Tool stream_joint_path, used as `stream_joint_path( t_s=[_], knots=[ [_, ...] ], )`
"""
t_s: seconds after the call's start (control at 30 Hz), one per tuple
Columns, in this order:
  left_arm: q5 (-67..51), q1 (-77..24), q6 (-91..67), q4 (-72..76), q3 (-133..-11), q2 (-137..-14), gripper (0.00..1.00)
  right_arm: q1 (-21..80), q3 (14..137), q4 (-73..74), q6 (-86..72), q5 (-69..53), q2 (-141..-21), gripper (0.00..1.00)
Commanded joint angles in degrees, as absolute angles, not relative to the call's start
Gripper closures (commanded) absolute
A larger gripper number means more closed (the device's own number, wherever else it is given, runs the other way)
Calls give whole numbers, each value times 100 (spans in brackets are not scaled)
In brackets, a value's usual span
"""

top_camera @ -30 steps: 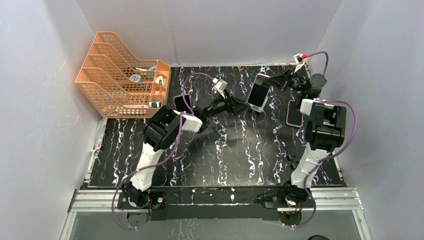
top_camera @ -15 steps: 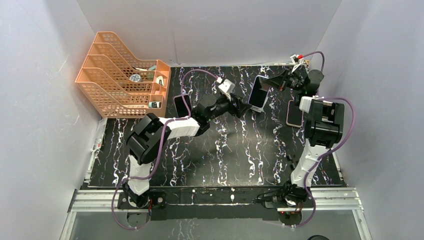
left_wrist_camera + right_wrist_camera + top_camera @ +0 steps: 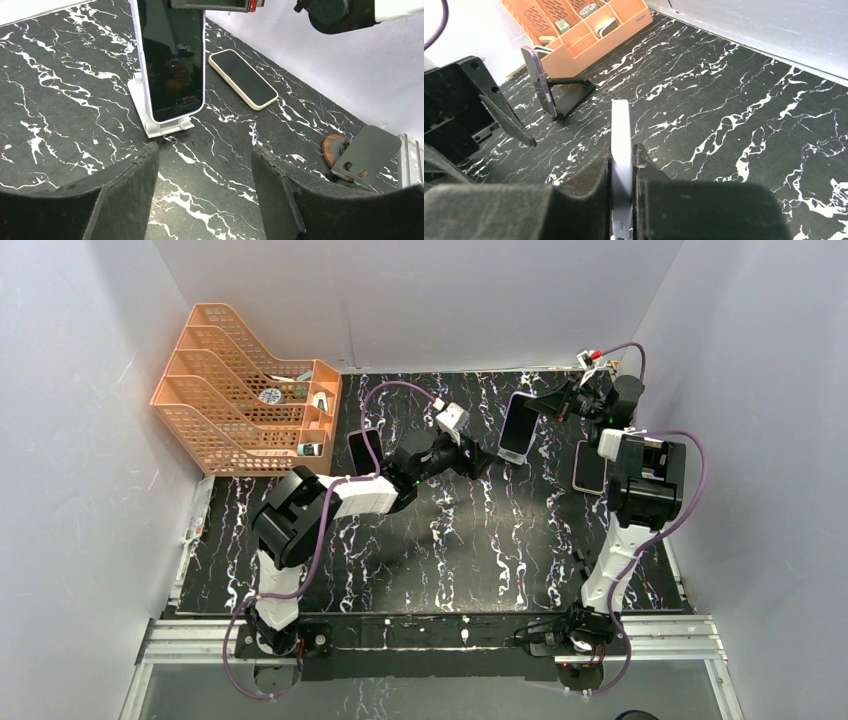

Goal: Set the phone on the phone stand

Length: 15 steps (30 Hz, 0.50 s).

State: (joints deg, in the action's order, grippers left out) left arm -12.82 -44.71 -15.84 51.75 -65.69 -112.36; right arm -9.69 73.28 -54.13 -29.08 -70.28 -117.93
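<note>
Left gripper point(image 3: 204, 160): fingers spread, nothing between them, hanging just near of the phone point(image 3: 172, 60) and apart from it.

The phone stands nearly upright right of centre, toward the far side of the table point(image 3: 60, 130). Its bottom edge is at the lip of the white phone stand point(image 3: 161, 125). I can't tell whether it's fully home.

Right gripper point(image 3: 622, 152): pinching the phone at its top end, pads on front and back faces.

Handling, my read:
- Rigid slab, moderate weight.
- Glass front is slick and fragile, so don't squeeze harder than needed.
- A hold across the faces near the top gives leverage but lets the base swing.
- The stand looks light and could skid if pushed.
- Ease off straight up and don't drag.

Containers, left to right:
- Orange tiered organizer point(image 3: 215, 400), far left. The front compartments hold a round item point(image 3: 270, 395) and small white bits point(image 3: 322, 398), too small to identify.
- Just right of it, a purple phone point(image 3: 540, 80) leans on a black stand point(image 3: 571, 97).
- Right of the task phone, a cream-cased phone point(image 3: 243, 79) lies flat, screen up.
- Near right, a wood-based stand point(image 3: 335, 150) with a dark plate point(image 3: 367, 152) holds nothing.
</note>
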Motion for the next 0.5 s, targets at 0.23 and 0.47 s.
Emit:
stream_joint_path(
  t_s=[0.23, 0.47],
  knots=[
    [-1446, -4456, -1495, 5133, -6706, -11270, 36, -993, 7054, -6428, -2991, -6777, -11932, 99],
    [-1540, -4423, -1476, 5123, -6662, -11268, 36, -993, 7018, -6712, -3064, -6683, -12087, 99]
  ],
)
